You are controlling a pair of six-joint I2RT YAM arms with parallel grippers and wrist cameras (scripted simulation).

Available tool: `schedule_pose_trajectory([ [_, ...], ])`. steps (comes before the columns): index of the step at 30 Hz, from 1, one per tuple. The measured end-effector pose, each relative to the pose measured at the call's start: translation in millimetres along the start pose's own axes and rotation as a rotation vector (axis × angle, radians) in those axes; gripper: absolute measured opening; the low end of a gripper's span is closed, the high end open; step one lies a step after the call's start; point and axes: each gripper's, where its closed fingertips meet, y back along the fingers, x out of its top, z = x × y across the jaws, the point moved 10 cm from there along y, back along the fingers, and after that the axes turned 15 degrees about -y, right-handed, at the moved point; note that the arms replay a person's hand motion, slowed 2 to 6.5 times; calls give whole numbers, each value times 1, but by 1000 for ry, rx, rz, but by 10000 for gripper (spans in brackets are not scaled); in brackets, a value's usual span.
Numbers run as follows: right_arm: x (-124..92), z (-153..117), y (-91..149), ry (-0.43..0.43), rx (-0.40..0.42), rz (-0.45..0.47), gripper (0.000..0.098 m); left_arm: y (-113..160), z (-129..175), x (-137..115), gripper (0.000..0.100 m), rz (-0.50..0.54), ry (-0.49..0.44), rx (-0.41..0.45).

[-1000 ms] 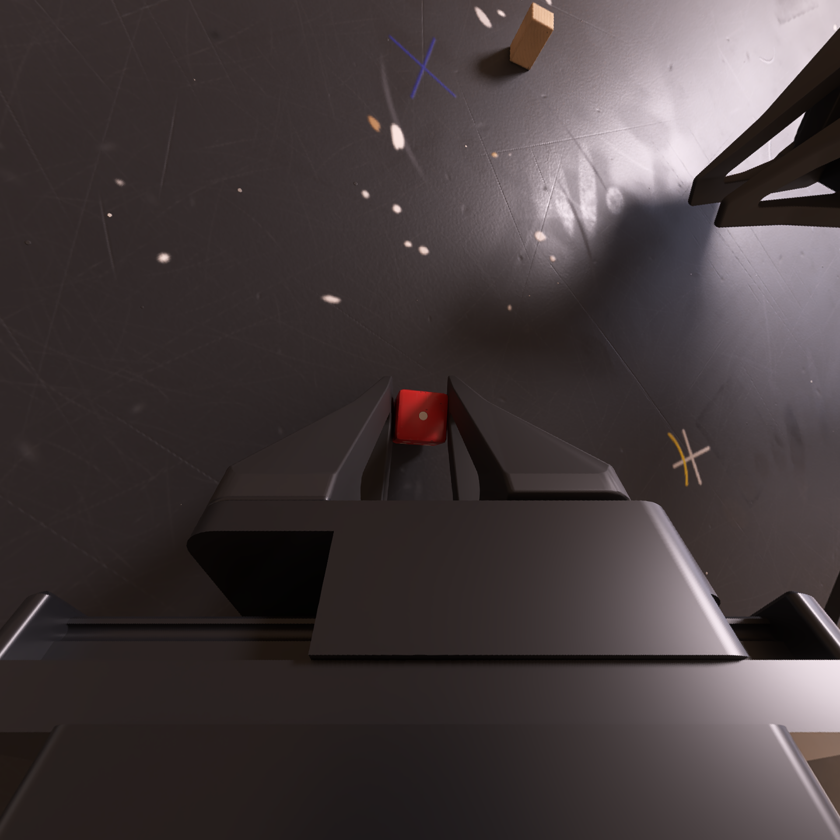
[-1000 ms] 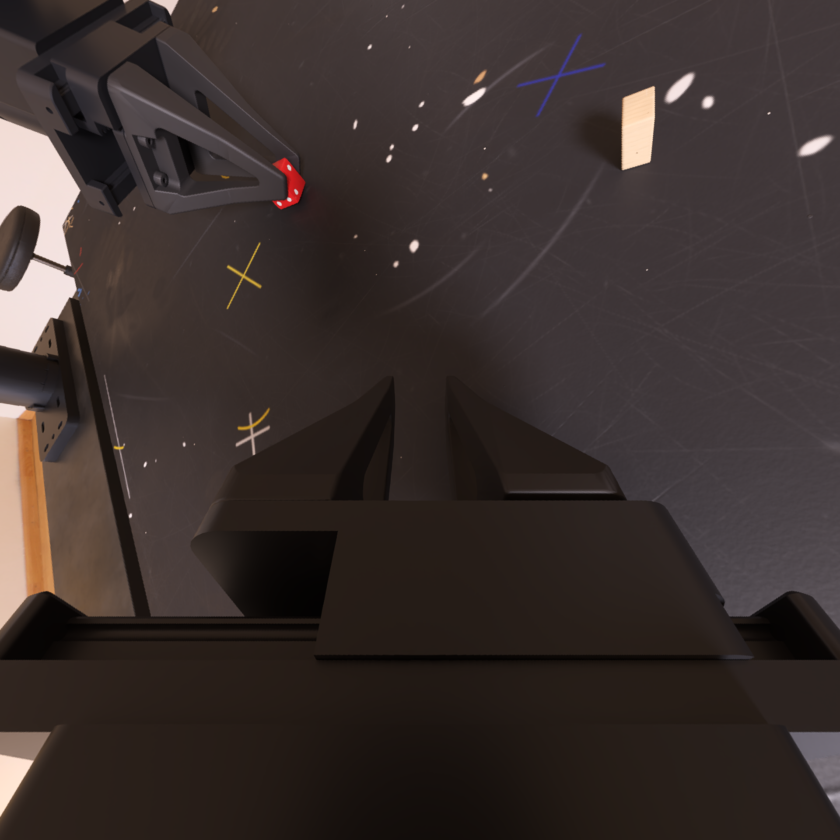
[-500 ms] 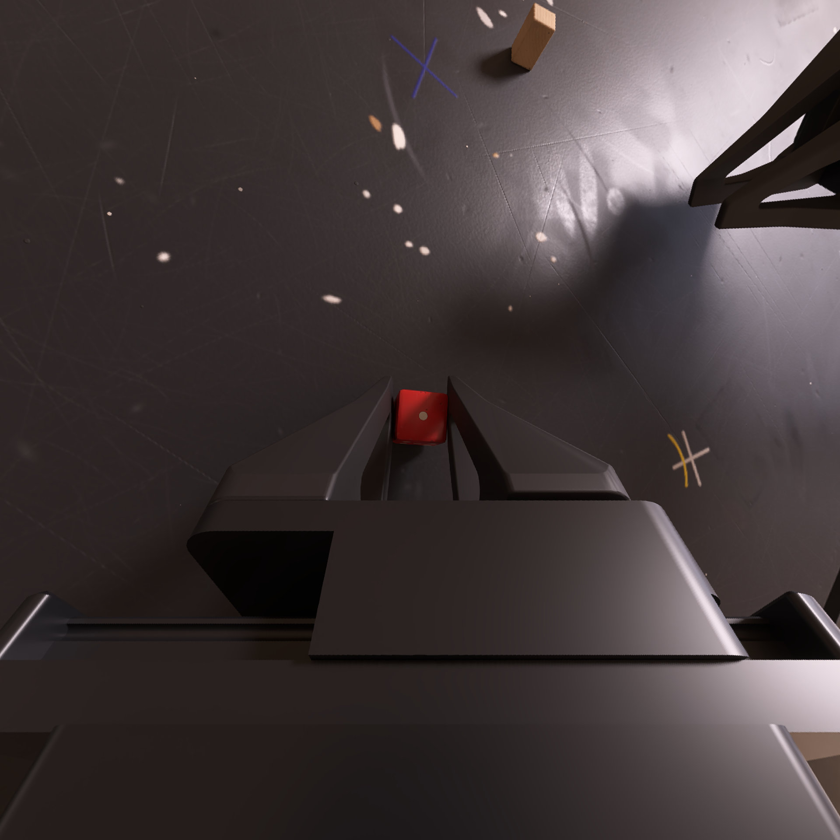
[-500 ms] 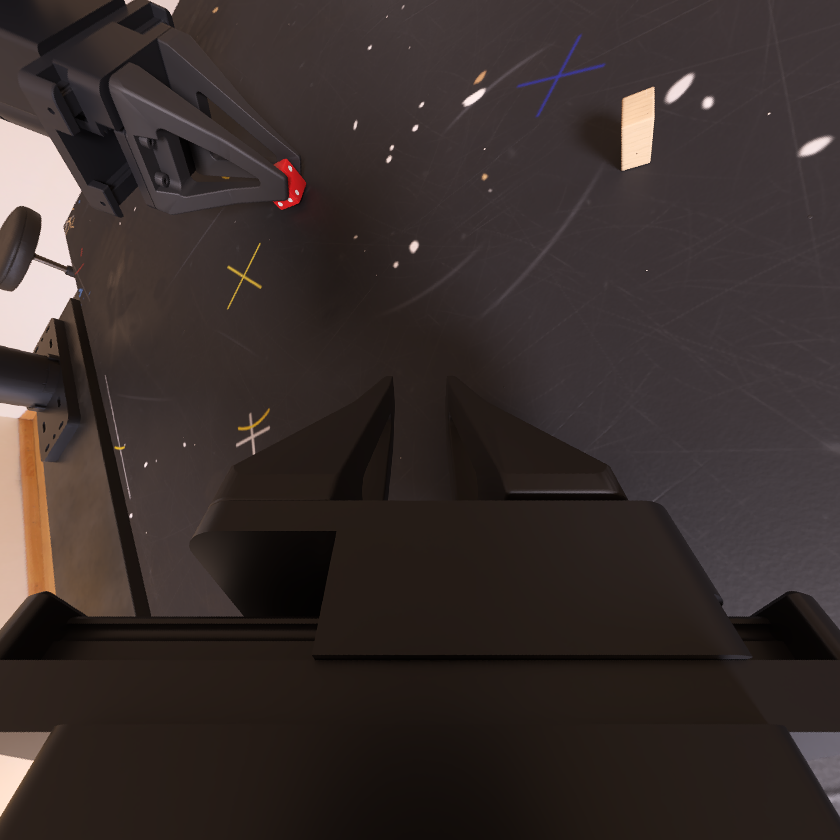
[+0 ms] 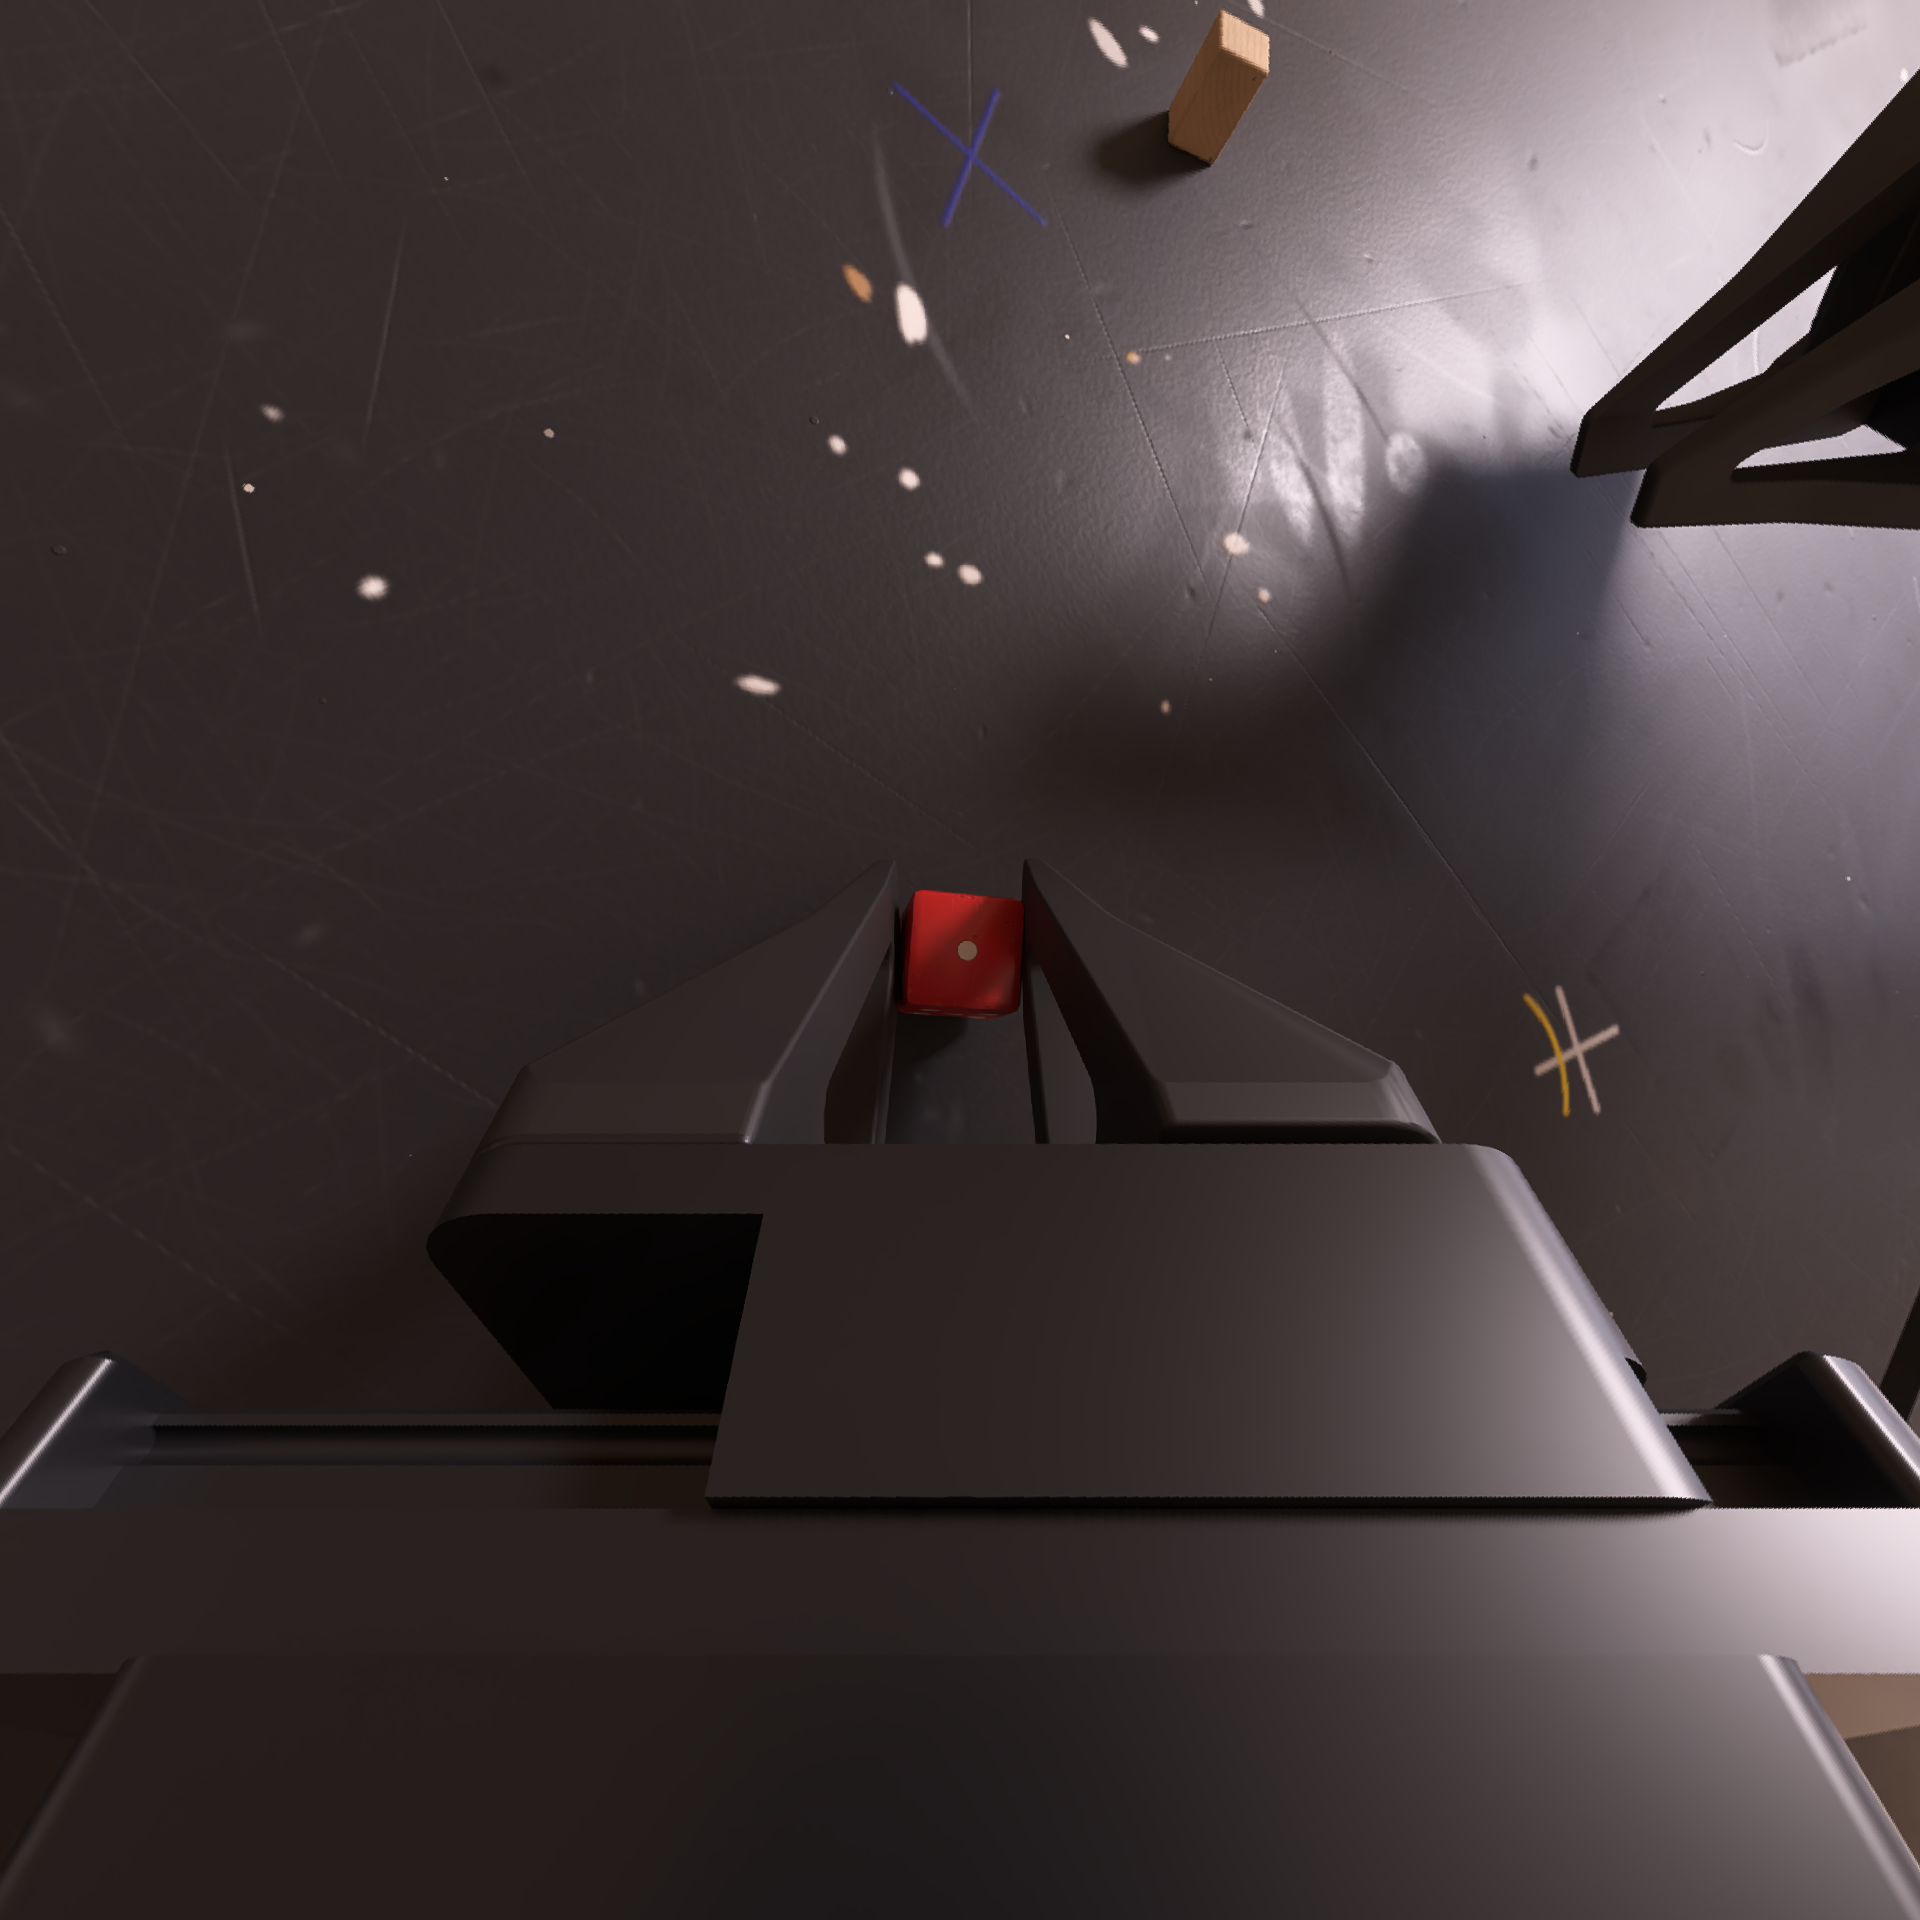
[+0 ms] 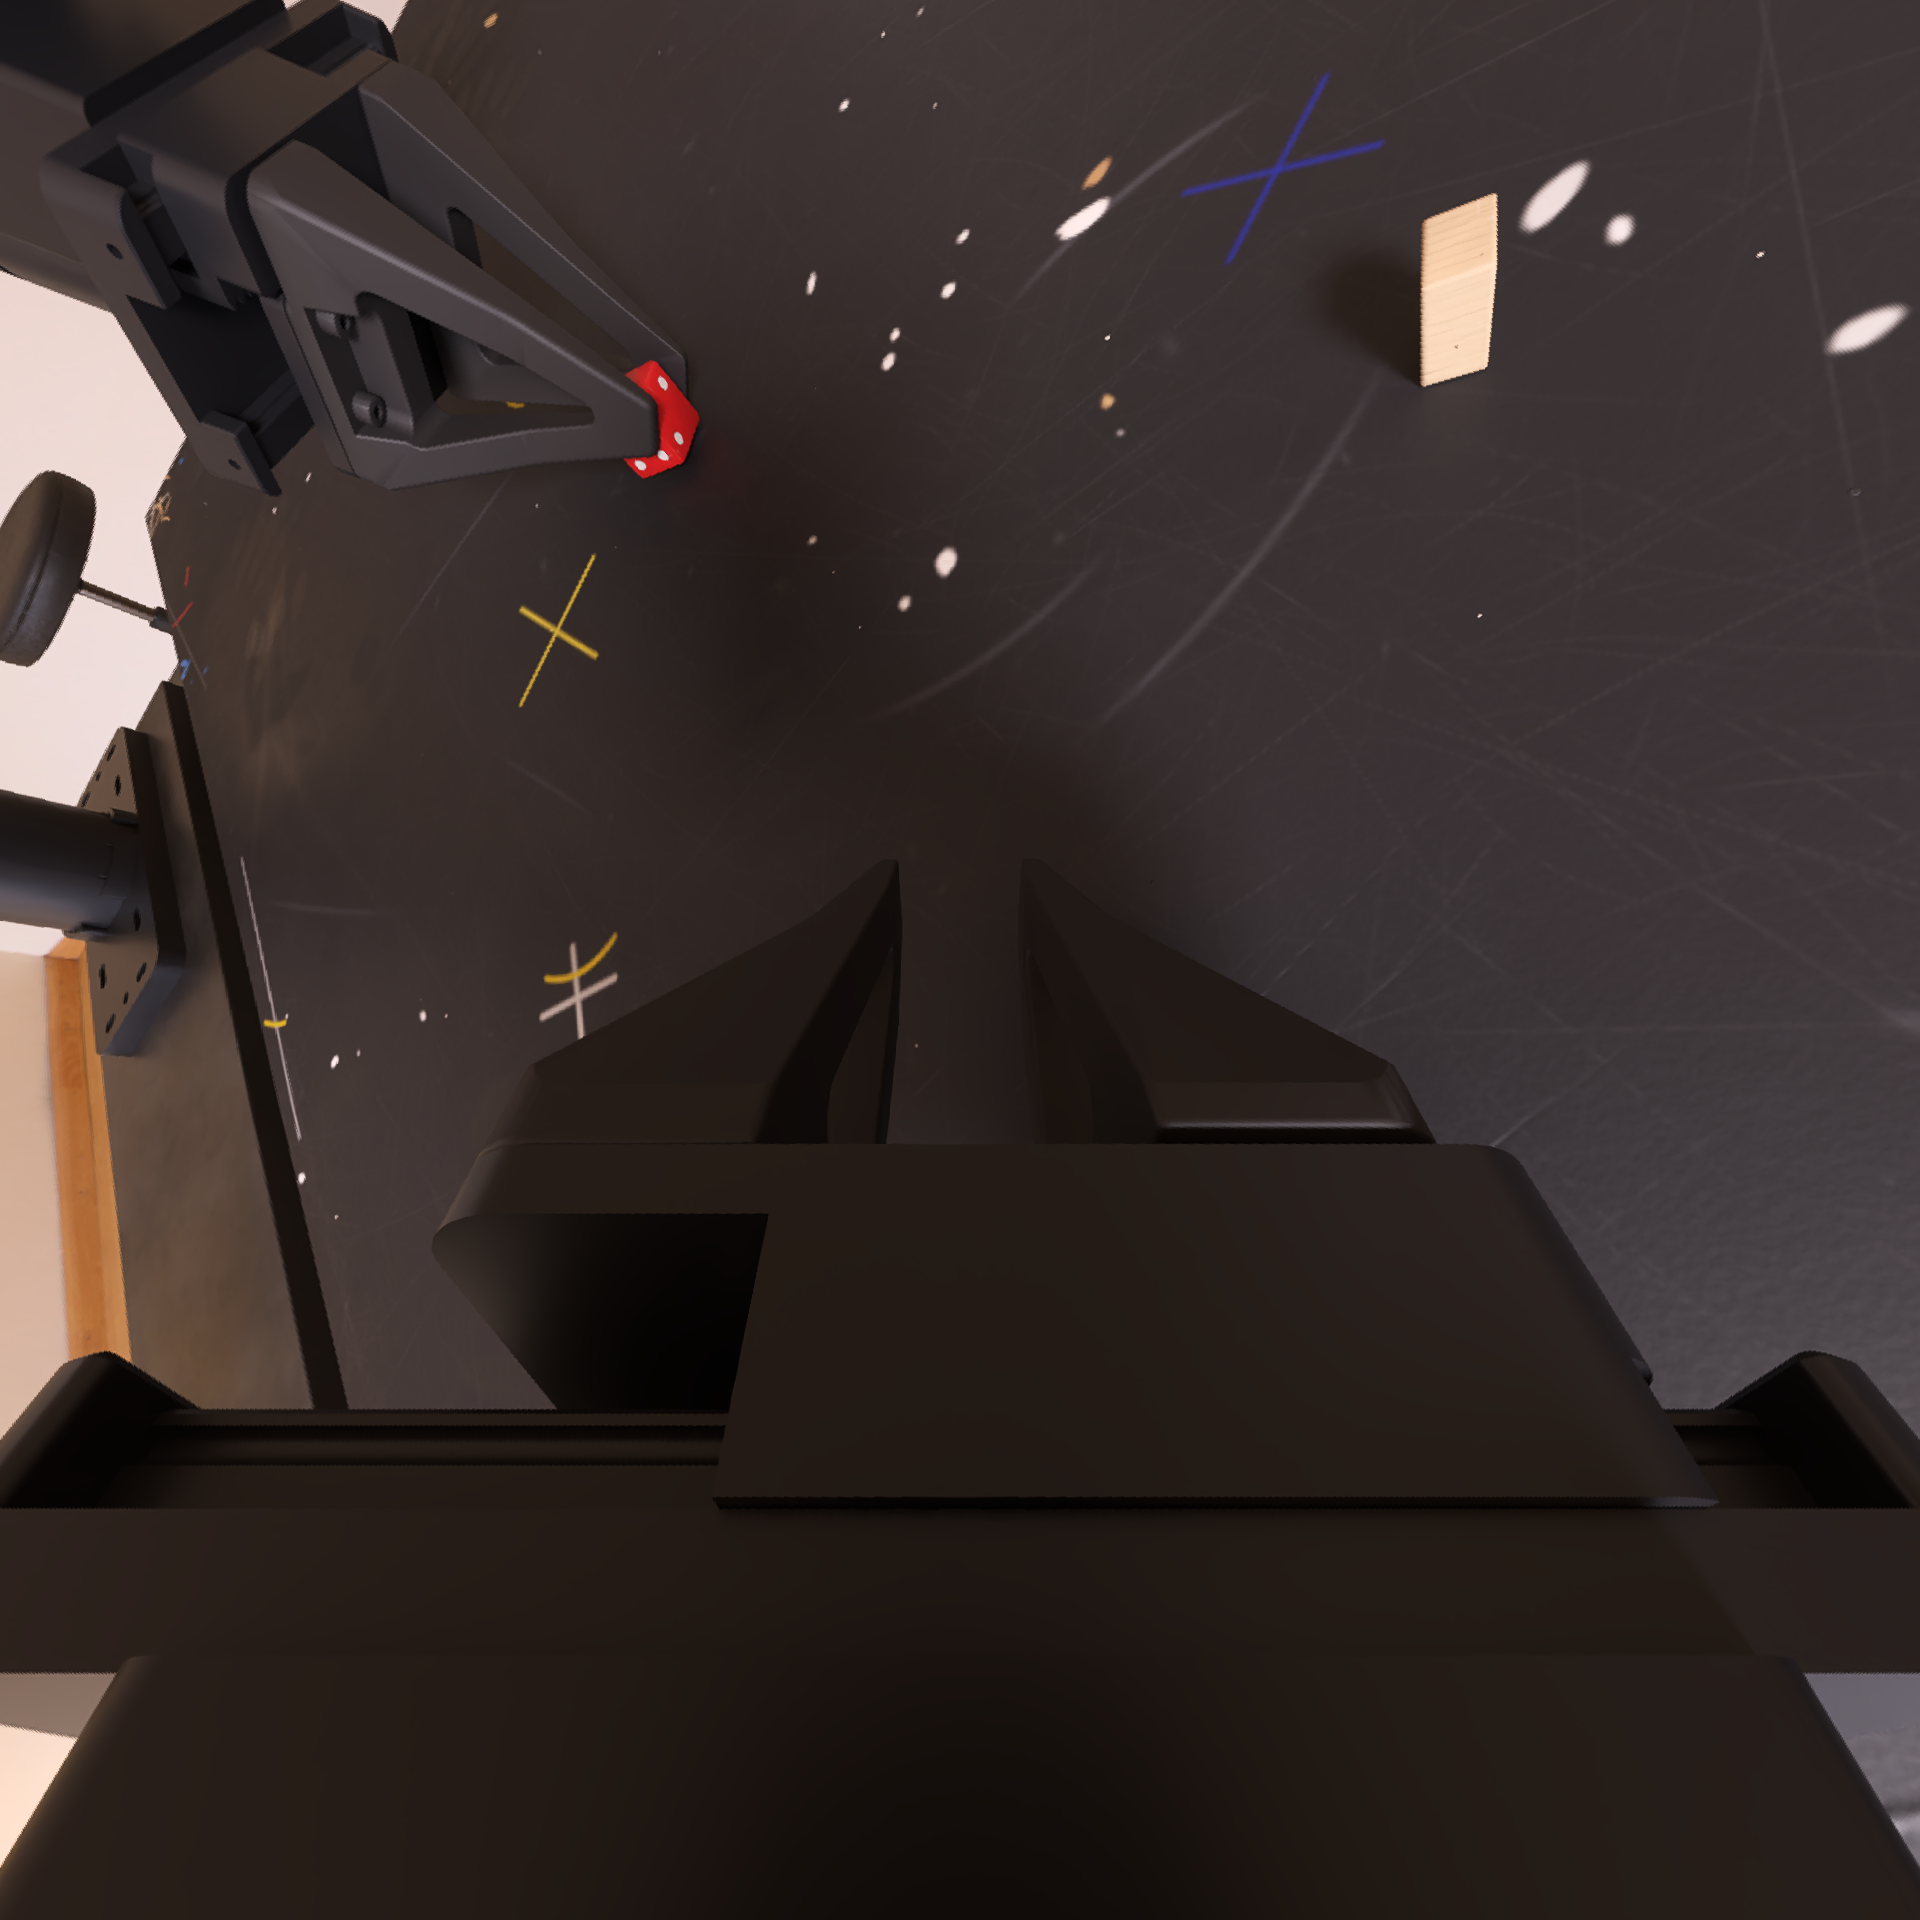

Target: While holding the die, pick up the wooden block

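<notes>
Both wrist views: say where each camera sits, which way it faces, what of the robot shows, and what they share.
Left wrist view: on the left tool, facing down its fingers at the table; the tool grips a die.
Right wrist view: on the right tool, facing the table; its fingers stand apart, empty; the left tool shows far off.
Shared: die, block, blue cross, each other's tool.
</notes>
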Motion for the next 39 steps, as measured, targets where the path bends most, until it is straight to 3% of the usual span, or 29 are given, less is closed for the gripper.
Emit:
schedule_pose_trajectory([
  [39, 0, 0, 0, -2, 0, -2, 189, -1, 0, 0, 198, 6, 18, -14],
])
